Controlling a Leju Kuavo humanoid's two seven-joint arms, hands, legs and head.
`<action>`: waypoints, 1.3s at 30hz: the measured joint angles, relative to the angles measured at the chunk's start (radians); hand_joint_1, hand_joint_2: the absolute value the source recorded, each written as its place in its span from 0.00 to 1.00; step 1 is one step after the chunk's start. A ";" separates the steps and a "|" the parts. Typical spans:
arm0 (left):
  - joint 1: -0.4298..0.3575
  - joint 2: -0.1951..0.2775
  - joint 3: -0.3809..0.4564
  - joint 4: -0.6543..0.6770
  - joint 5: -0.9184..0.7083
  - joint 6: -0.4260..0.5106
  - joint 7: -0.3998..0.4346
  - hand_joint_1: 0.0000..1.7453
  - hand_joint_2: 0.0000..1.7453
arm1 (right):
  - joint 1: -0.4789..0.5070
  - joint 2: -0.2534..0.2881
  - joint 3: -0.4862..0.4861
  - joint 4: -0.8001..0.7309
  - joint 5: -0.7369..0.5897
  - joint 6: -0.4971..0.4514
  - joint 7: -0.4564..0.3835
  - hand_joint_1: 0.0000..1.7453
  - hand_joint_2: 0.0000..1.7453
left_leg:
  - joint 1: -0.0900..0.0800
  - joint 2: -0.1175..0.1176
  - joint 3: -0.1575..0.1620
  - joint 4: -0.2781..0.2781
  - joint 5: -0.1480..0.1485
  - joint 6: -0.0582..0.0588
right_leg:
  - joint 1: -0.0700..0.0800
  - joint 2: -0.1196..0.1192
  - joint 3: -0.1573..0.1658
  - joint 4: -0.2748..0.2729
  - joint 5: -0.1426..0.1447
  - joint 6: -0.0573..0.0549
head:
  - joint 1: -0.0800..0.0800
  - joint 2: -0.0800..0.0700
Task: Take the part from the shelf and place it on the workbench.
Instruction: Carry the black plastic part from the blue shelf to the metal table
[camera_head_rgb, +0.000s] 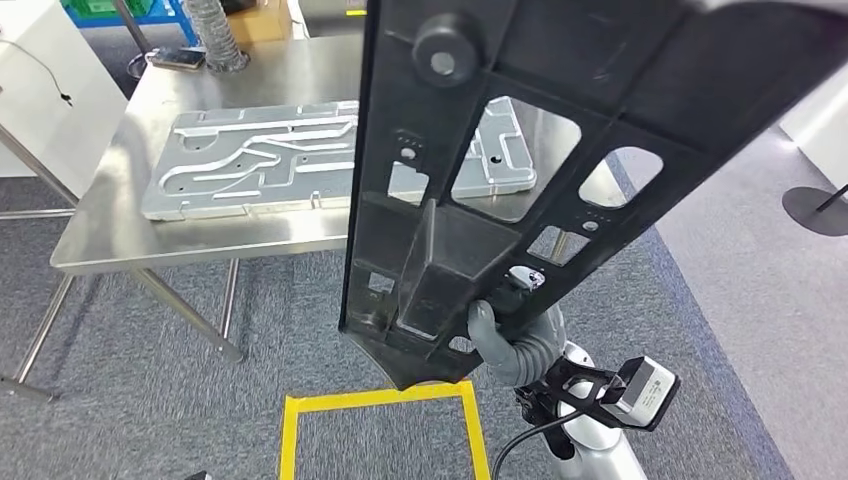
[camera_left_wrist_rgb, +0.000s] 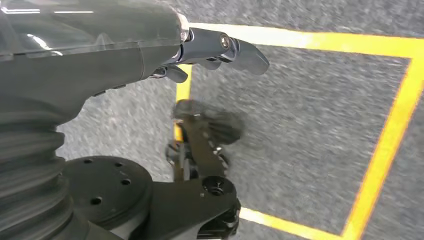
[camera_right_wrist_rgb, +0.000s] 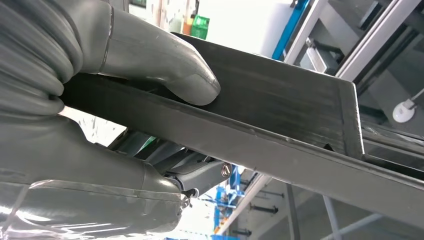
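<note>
The part (camera_head_rgb: 560, 150), a long black plastic frame with cut-out windows and a round boss near its upper end, is off the shelf and in the air: the right hand (camera_head_rgb: 515, 335) grips it at its lower end, and in the right wrist view the thumb (camera_right_wrist_rgb: 165, 65) presses on one face of a flat black edge while the darker fingers (camera_right_wrist_rgb: 200, 177) wrap the other side, so the fingers are clenched on the part. The first half of the job looks done. The carry looks close to its end as well, since the desk (camera_head_rgb: 120, 215) (a steel workbench on thin legs) stands just ahead, with the part hanging in front of its near right corner and reaching up over its right side. An aluminium plate (camera_head_rgb: 260, 165) with milled channels lies across the middle of the desk, and a small flat device (camera_head_rgb: 177, 58) lies near its far left corner. What is left is the placing itself: bringing the part over the desk, lowering it flat, and letting go. The left hand (camera_left_wrist_rgb: 200, 50) hangs over grey carpet and yellow floor tape (camera_left_wrist_rgb: 390, 130), its fingers loosely curled on nothing.
</note>
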 joint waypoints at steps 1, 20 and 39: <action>0.003 0.001 0.000 0.000 0.000 0.000 0.000 0.00 1.00 | 0.000 0.000 0.000 0.000 0.000 0.000 0.001 1.00 1.00 | -0.005 0.001 -0.002 -0.058 0.073 0.012 | 0.002 0.000 0.018 0.000 -0.016 0.001 | 0.000 0.000; 0.002 -0.008 0.009 0.004 0.000 -0.004 -0.021 0.00 1.00 | -0.011 -0.009 0.000 -0.009 0.096 -0.118 0.069 1.00 1.00 | -0.016 -0.020 0.252 -0.198 0.070 0.021 | 0.011 0.002 -0.204 0.041 0.158 0.017 | 0.000 0.000; -0.015 -0.013 0.027 0.004 -0.039 -0.022 -0.040 0.00 1.00 | -0.707 -0.054 0.083 0.500 1.304 -0.547 0.472 1.00 1.00 | 0.000 0.007 0.062 -0.201 0.227 0.027 | 0.000 0.002 -0.116 0.046 0.048 0.038 | 0.001 0.000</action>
